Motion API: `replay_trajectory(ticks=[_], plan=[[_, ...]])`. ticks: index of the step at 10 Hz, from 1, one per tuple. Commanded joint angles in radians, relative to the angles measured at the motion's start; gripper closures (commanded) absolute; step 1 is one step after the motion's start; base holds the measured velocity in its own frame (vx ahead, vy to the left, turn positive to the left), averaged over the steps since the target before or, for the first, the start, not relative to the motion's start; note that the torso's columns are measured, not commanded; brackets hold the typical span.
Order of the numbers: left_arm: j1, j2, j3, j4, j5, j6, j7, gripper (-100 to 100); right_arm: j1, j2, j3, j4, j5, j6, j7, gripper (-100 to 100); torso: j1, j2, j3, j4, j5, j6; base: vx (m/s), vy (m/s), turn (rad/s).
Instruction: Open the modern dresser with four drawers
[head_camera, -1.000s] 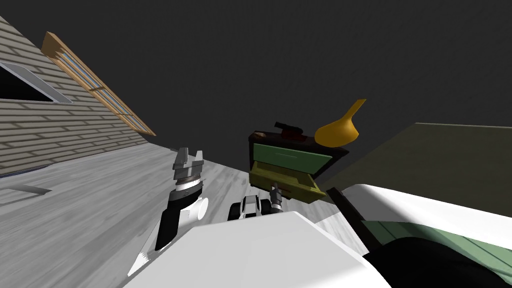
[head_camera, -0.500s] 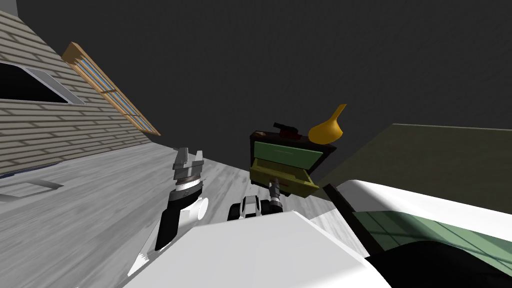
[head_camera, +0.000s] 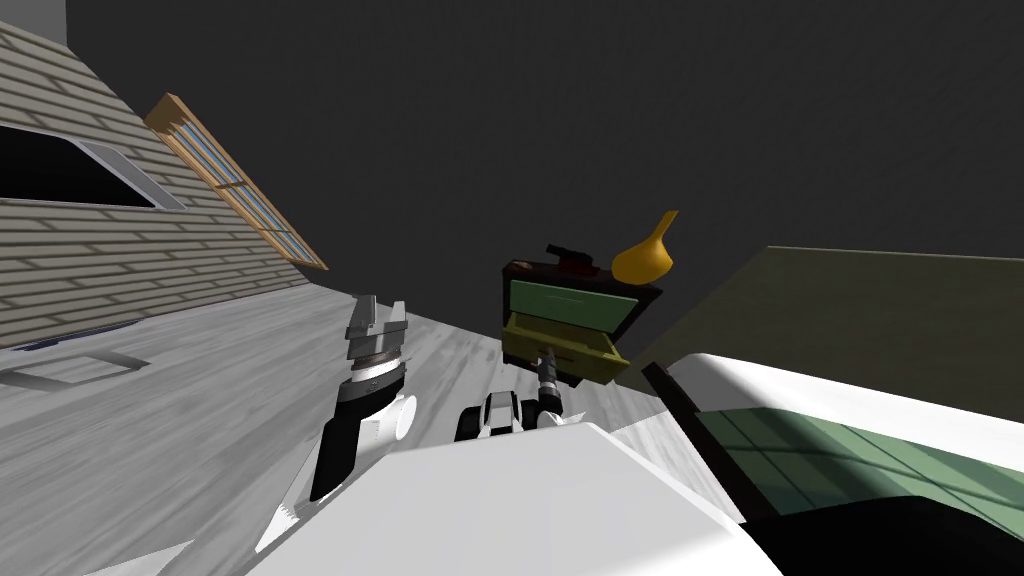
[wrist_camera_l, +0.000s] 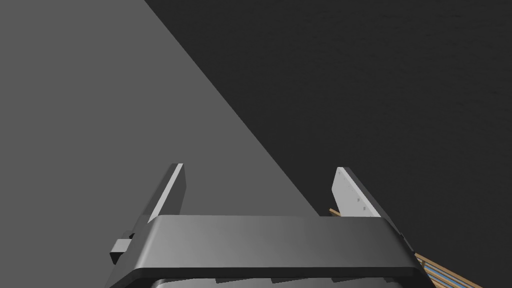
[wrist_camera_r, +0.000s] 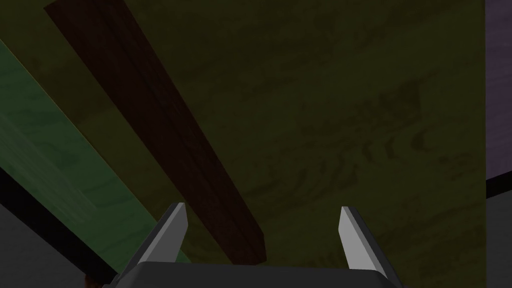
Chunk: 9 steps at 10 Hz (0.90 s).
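Note:
The dresser (head_camera: 590, 300) is a dark, low cabinet against the dark wall ahead, with a green top drawer front (head_camera: 570, 303). Below it an olive drawer (head_camera: 565, 350) stands pulled out. My right gripper (head_camera: 546, 362) reaches to that drawer's front. In the right wrist view the right gripper (wrist_camera_r: 262, 206) is open against the olive drawer front (wrist_camera_r: 350, 110), and the end of the dark brown bar handle (wrist_camera_r: 165, 135) lies between its fingers, untouched. The left gripper (head_camera: 377, 312) is raised over the floor to the left of the dresser, and the left gripper (wrist_camera_l: 260, 167) stands open and empty.
An orange long-necked vase (head_camera: 642, 258) and a small dark object (head_camera: 575, 258) stand on the dresser top. A bed with white and green covers (head_camera: 860, 430) lies close on the right. A wood-framed window (head_camera: 235, 190) is on the left wall. Grey plank floor (head_camera: 200, 400) spreads left.
The whole head view has shifted: I have moved, and the dresser looks a little smaller and farther off. The pulled-out drawer and my right arm stay together.

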Motion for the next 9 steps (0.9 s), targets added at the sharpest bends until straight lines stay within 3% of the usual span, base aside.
replay_trajectory(ticks=[1, 2, 4, 5, 6, 8, 9], plan=[[0.000, 0.000, 0.000, 0.000, 0.000, 0.000, 0.000, 0, -0.080, -0.009, 0.000, 0.021, -0.067, -0.009, 0.015, -100, -0.001, 0.001, 0.001, 0.001, 0.000, 0.000, -0.068, 0.000, -0.002], [0.000, 0.000, 0.000, 0.000, 0.000, 0.000, 0.000, 0, -0.114, -0.026, 0.005, 0.074, -0.104, -0.019, 0.032, -100, -0.002, -0.002, -0.001, 0.000, 0.000, 0.000, -0.116, 0.017, 0.033], [0.000, 0.000, 0.000, 0.000, 0.000, 0.000, 0.000, 0, -0.174, -0.026, 0.005, 0.076, -0.147, -0.019, 0.032, -100, 0.000, 0.000, 0.000, 0.000, 0.000, 0.000, -0.088, 0.012, 0.004], [0.000, 0.000, 0.000, 0.000, 0.000, 0.000, 0.000, 0, -0.204, -0.043, 0.010, 0.120, -0.187, -0.028, 0.049, -100, -0.001, -0.003, -0.001, 0.000, 0.000, 0.000, -0.104, 0.019, 0.031], [0.000, 0.000, 0.000, 0.000, 0.000, 0.000, 0.000, 0, -0.233, -0.043, 0.010, 0.131, -0.214, -0.028, 0.049, -100, 0.000, 0.000, 0.000, 0.000, 0.000, 0.000, -0.129, 0.016, 0.013], [0.000, 0.000, 0.000, 0.000, 0.000, 0.000, 0.000, 0, -0.269, -0.043, 0.010, 0.131, -0.226, -0.028, 0.049, -100, -0.001, -0.002, -0.001, 0.000, 0.000, 0.000, -0.039, 0.011, -0.002], [0.000, 0.000, 0.000, 0.000, 0.000, 0.000, 0.000, 0, -0.305, -0.060, 0.015, 0.171, -0.276, -0.038, 0.066, -100, -0.001, -0.005, -0.003, -0.001, 0.000, 0.000, -0.077, 0.013, 0.031]])
